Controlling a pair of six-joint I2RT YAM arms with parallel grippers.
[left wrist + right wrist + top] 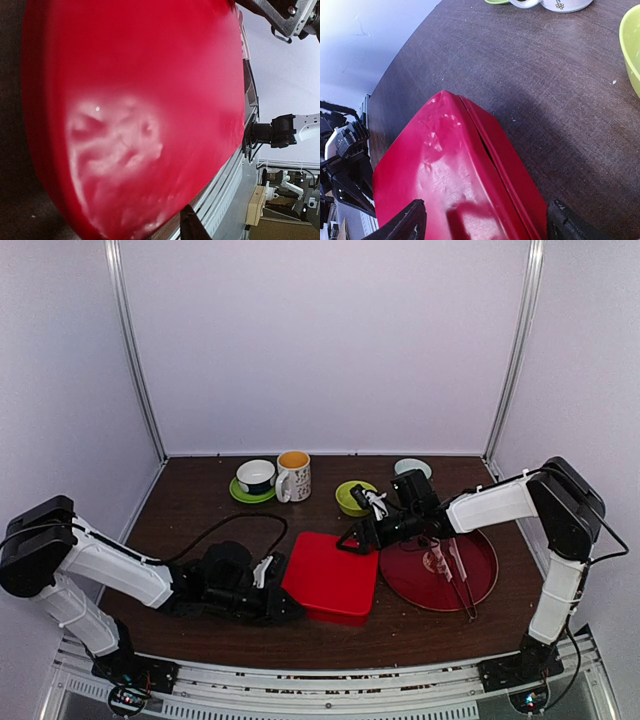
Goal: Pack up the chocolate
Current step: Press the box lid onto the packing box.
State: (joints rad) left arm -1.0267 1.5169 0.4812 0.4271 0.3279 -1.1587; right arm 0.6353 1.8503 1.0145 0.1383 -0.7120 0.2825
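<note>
The chocolate is out of view. A red box [330, 578] with its lid on sits in the middle of the table. My left gripper [281, 600] is at the box's near left edge. The red lid [130, 110] fills the left wrist view, and only one fingertip [192, 229] shows under its rim. The jaws look closed on that rim. My right gripper [362, 536] hangs over the box's far right corner, open wide. Its two fingers [405, 224] stand either side of the corner of the box [465, 170], where the lid sits slightly askew on the base.
A red round plate [482, 585] to the right carries tongs with pale pink ends. Along the back stand a cup on a green saucer [256, 478], a mug [293, 476], a green bowl [350, 498] and a small pale bowl [412, 468]. A black cable [235, 525] lies left of the box.
</note>
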